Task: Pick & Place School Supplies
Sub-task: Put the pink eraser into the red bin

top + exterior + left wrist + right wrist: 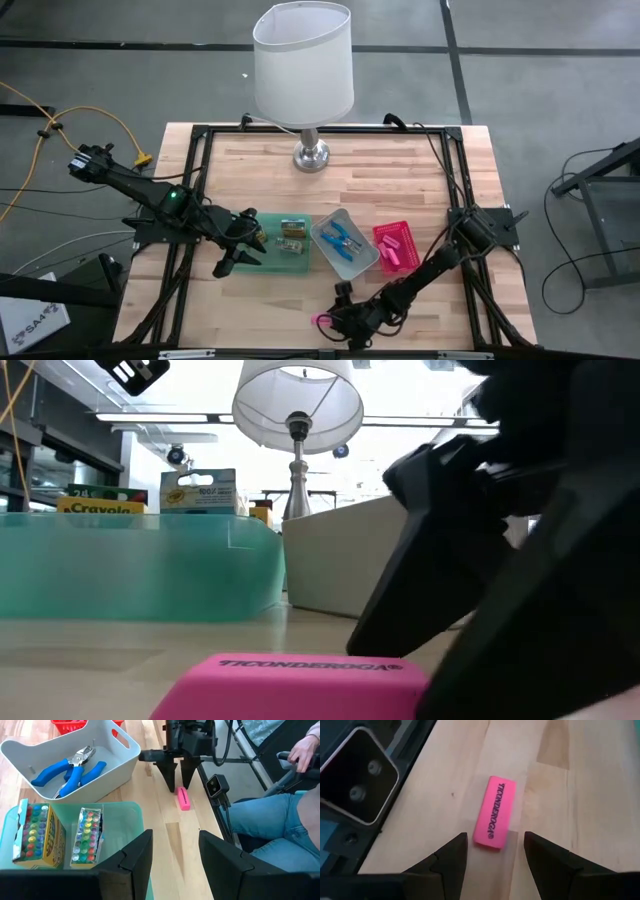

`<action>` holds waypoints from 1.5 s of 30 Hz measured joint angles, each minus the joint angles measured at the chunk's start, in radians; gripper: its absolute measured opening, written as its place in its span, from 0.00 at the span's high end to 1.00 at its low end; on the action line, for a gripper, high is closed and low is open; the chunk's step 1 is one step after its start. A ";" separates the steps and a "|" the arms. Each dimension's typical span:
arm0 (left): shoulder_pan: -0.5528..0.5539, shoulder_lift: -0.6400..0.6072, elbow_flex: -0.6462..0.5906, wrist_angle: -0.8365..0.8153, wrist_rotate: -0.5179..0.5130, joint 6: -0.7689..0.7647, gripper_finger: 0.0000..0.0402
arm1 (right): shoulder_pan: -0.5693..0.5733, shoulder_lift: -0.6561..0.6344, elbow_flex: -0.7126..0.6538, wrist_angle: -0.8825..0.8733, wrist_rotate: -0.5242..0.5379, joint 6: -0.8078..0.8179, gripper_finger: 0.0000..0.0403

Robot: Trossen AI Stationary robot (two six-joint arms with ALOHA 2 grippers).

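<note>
The room has a grey floor [80, 40] with cables around a pale wooden desk [400, 190] in a black frame. A white-shaded lamp [303, 62] stands at the desk's far edge. Nearer than the lamp, three trays sit in a row: a green tray [284, 255] holding crayon packs [35, 835], a grey tray [362, 260] with blue-handled pliers [342, 238], and a pink tray [385, 237] with pink pieces [393, 258]. The left gripper [236, 262], fingers apart, hovers at the green tray's edge. Nearest the front edge, a pink eraser [493, 813] lies flat on the desk just ahead of the right gripper [492, 851], whose fingers are open and holding nothing.
</note>
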 joint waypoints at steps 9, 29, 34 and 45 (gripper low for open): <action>0.000 0.000 0.000 0.000 0.000 0.000 0.61 | -0.038 -0.002 0.000 0.000 -0.085 0.006 0.53; 0.000 0.000 0.000 -0.004 0.000 0.000 0.61 | -0.041 -0.002 0.001 -0.004 -0.088 0.010 0.73; 0.000 0.000 0.000 -0.004 0.000 0.000 0.61 | -0.035 -0.002 0.001 -0.005 -0.082 0.007 0.82; 0.000 0.000 0.000 -0.004 0.000 0.000 0.61 | -0.014 0.002 0.000 0.009 -0.025 -0.002 0.84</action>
